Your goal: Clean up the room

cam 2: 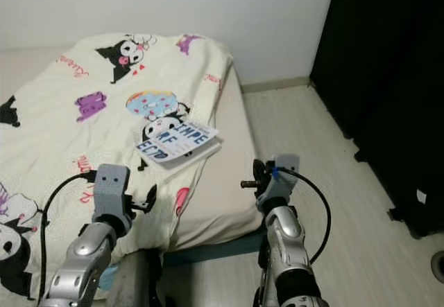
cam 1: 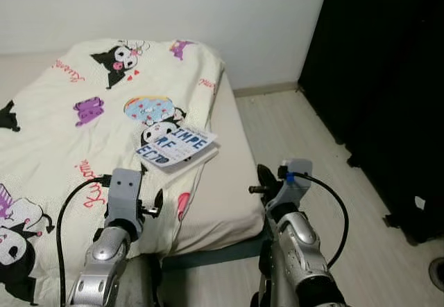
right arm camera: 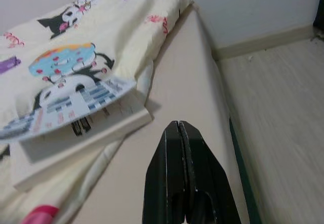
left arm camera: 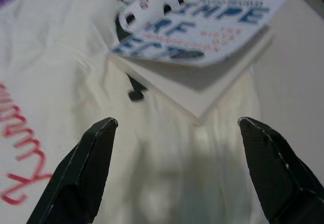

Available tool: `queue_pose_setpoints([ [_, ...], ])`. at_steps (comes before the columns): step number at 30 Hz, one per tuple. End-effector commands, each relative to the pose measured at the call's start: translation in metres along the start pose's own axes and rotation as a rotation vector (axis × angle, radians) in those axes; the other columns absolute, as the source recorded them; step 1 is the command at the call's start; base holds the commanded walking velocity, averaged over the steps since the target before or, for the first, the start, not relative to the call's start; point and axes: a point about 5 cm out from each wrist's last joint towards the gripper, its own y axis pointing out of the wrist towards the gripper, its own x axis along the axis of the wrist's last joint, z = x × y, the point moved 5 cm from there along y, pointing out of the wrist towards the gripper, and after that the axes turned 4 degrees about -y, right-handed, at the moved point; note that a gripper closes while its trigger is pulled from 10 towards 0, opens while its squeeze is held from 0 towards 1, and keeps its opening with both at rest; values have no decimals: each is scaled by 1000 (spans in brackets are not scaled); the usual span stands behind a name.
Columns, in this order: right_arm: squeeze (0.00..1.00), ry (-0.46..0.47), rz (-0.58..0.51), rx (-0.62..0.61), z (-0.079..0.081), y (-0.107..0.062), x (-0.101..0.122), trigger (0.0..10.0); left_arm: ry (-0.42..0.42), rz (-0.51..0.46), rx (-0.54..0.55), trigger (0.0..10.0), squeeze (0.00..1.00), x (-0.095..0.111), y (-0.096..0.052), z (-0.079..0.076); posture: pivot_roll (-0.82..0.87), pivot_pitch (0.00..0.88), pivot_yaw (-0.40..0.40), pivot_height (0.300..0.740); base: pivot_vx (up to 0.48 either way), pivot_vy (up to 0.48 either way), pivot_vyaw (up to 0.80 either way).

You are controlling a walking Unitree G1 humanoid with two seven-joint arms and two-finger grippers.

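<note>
A white book [cam 1: 177,147] with blue block letters on its cover lies on the cream cartoon-print blanket [cam 1: 62,120] near the bed's right side. My left gripper [left arm camera: 177,148] is open, its two black fingers spread a short way in front of the book [left arm camera: 202,47], not touching it. My right gripper [right arm camera: 180,148] is shut with nothing in it, hovering over the bare mattress edge [right arm camera: 197,97] to the right of the book [right arm camera: 76,118]. Both arms [cam 1: 114,231] [cam 1: 295,231] reach forward from below.
The bed [cam 1: 222,196] stands against a white wall [cam 1: 229,16]. Pale wood floor [cam 1: 312,147] runs along its right side. A tall black cabinet or curtain [cam 1: 381,78] stands at the far right, with a dark object [cam 1: 437,272] on the floor near it.
</note>
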Motion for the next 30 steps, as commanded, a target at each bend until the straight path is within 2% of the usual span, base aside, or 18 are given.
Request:
queue_pose_setpoints([
  [1,0,15,20,0,2,-3,-5,10000,7,9,2,10000,0,-7,-1,2,8,134,22,623,0,0,0],
  [10,0,15,28,13,3,-4,-5,10000,2,-1,-8,10000,0,-7,0,-1,5,131,16,658,0,0,0],
  [16,0,14,38,26,5,-4,-5,10000,-4,20,-23,10000,0,-16,0,-3,4,127,10,683,0,0,0],
  [21,0,-1,123,32,4,-11,-26,10000,-20,62,8,10000,0,-34,0,3,-3,121,0,708,0,0,0],
  [30,0,14,181,4,-3,-19,-41,10000,-33,77,-8,10000,0,-40,-1,-1,-4,122,-2,738,0,0,0],
])
